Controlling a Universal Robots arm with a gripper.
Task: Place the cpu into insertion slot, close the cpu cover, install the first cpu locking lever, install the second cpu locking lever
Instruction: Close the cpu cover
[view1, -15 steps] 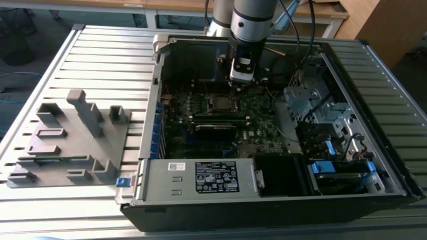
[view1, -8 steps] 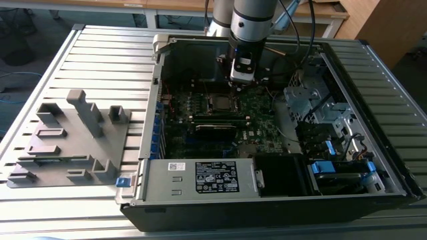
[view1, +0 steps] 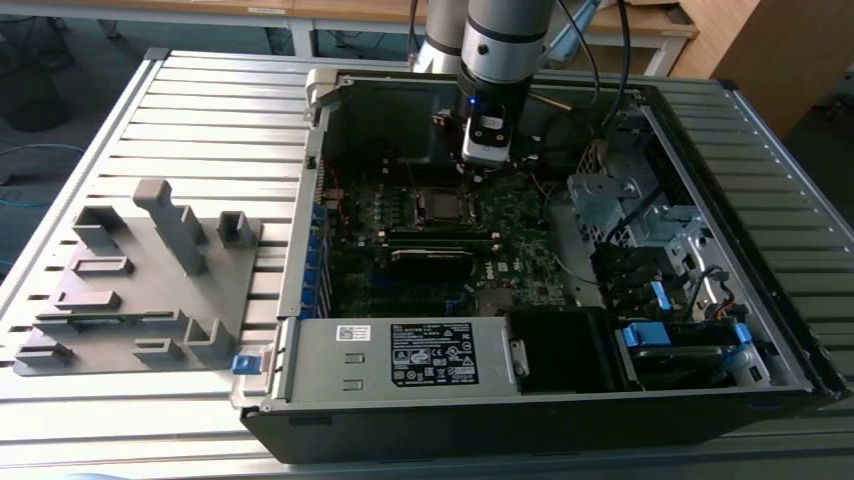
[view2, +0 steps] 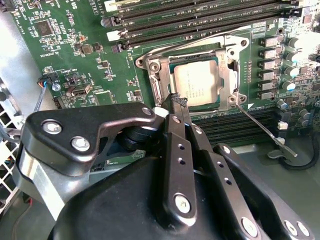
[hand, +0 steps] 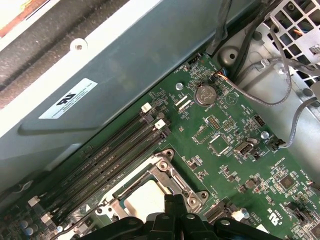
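1. The cpu (view2: 197, 82) already sits flat in the insertion slot (view1: 441, 205), toward the far side of the open case (view1: 534, 425) on our slatted surface (view1: 200, 110).
2. The cpu cover (view2: 155, 82) looks lowered around it, with the chip showing through the window.
3. One wire lever (view2: 265, 131) juts out loose, so we reckon nothing's locked.
4. The pincer (view2: 178, 101) hangs just beside the socket's edge with its tips pinched together and nothing in them. We'd guess that's for nudging, not grabbing.

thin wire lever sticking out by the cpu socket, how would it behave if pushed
The lever is a thin metal rod, so probably springy, not floppy. One end meets the insertion slot, so it likely pivots rather than slides.
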